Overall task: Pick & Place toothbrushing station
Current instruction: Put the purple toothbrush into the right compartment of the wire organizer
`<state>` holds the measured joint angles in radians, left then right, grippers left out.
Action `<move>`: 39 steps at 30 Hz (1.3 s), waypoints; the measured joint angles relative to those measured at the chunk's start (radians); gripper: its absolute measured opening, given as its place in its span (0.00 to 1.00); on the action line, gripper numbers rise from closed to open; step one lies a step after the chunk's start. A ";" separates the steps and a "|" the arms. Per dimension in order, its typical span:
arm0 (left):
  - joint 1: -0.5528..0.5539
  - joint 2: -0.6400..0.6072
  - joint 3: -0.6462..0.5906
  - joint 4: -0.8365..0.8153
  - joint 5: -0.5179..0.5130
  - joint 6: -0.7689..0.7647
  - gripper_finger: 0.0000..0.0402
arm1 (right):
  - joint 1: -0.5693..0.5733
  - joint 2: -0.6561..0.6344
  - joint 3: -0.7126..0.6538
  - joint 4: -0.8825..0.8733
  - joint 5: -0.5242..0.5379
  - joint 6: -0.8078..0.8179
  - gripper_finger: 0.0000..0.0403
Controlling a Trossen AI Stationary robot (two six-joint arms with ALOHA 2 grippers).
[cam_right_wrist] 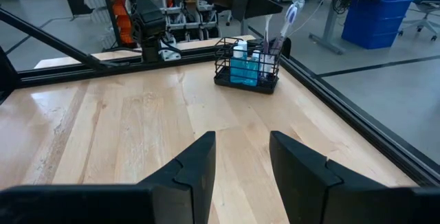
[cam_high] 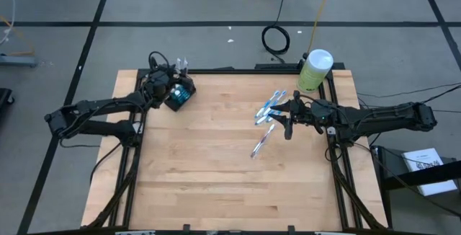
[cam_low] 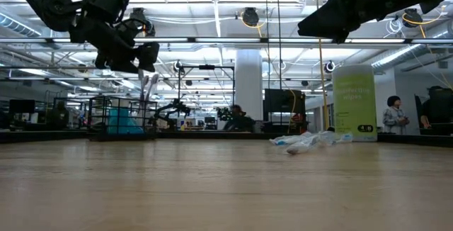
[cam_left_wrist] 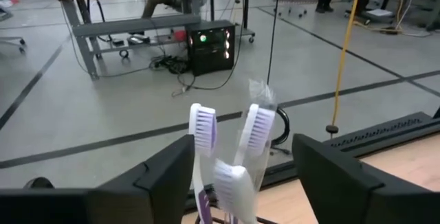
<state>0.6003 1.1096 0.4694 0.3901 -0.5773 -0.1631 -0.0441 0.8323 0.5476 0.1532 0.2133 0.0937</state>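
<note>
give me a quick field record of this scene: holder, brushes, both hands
holder: dark wire-mesh cup holder at the table's far left corner, upright
brushes in holder: toothbrushes standing heads up
loose brushes: pile of toothbrushes on the table near the pale green canister
left hand: open, fingers either side of the standing brushes
right hand: holding nothing, above the wood

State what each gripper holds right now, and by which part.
Nothing is held. The left gripper stands open around the toothbrushes in the wire holder; the right gripper hangs open and empty above the table.
</note>
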 joint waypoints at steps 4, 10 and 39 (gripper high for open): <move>0.000 0.000 0.000 0.000 0.001 0.002 0.66 | 0.000 0.000 0.000 0.000 0.000 0.002 0.33; -0.001 -0.021 0.000 0.055 0.001 0.065 0.65 | 0.000 0.000 0.000 0.000 0.000 0.007 0.33; -0.581 0.195 0.182 0.002 0.419 -0.001 0.64 | 0.000 0.057 0.000 0.032 -0.010 0.003 0.33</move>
<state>0.0188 1.3051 0.6511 0.3925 -0.1581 -0.1636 -0.0437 0.8897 0.5476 0.1852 0.2037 0.0969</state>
